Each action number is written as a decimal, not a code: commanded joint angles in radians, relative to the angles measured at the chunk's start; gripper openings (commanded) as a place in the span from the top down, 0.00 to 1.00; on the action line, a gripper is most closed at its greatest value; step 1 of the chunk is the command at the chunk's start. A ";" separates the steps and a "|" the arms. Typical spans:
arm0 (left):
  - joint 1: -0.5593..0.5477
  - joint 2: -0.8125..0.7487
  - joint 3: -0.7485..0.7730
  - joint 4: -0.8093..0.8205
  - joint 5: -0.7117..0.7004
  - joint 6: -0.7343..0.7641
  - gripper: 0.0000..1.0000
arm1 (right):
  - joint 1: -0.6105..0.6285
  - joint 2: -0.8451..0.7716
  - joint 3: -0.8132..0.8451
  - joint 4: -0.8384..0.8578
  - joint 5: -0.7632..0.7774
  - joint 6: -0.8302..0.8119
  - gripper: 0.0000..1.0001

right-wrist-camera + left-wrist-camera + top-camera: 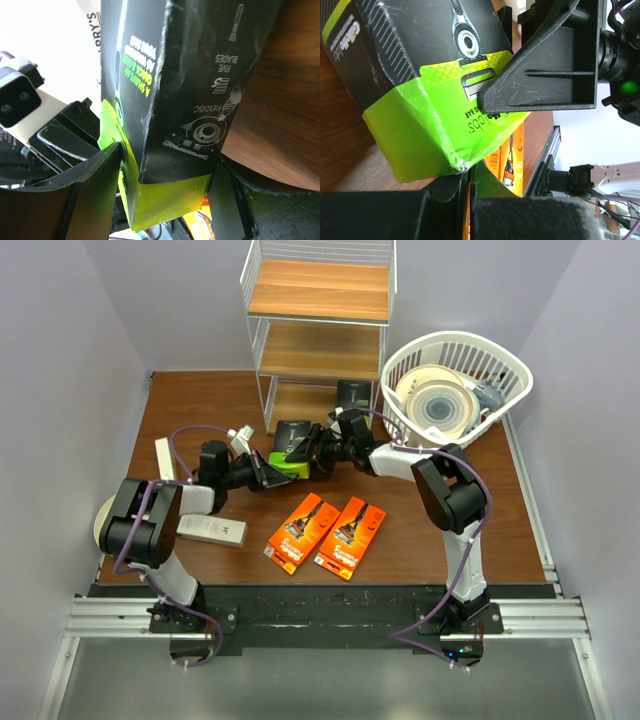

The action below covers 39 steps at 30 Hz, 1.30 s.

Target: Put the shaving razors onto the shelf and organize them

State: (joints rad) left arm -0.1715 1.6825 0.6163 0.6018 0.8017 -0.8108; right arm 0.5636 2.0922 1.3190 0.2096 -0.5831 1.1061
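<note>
Cardboard showing glossy black with a lime-green end: the black box (292, 443) sitting between the two grippers over the table (488, 533), just in front of the shelf (318, 300); lifted or resting, not telling from here. Carrying a printed razor head across the black and the green on one face, white small print and a round emblem on another. Creasing and denting along the green end.

Being pinched at that crumpled green corner by the left gripper (266, 472), its fingers (395, 215) pressing together on the card. Reaching in low from the left, the left arm bending at the elbow, wrist pointing toward the middle of the table.

Stretching across from the right, the right arm lying nearly level. Straddling the same green end, the right gripper (322, 445), one finger (100, 175) lying along each side; squeezing or merely bracketing, not showing.

Lying flat nearer the bases, one orange card (303, 530) beside another (350, 535); resting at the left, a white box (212, 530).
</note>
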 commanded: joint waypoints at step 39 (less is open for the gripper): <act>0.070 0.473 0.430 0.329 -0.200 -0.341 1.00 | -0.051 -0.259 0.019 -0.345 0.075 -0.500 0.01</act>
State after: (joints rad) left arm -0.0872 2.1380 1.0027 0.7433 0.6697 -1.0378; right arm 0.5297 1.8706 1.3495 -0.0597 -0.5076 0.6968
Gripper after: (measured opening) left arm 0.021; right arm 0.986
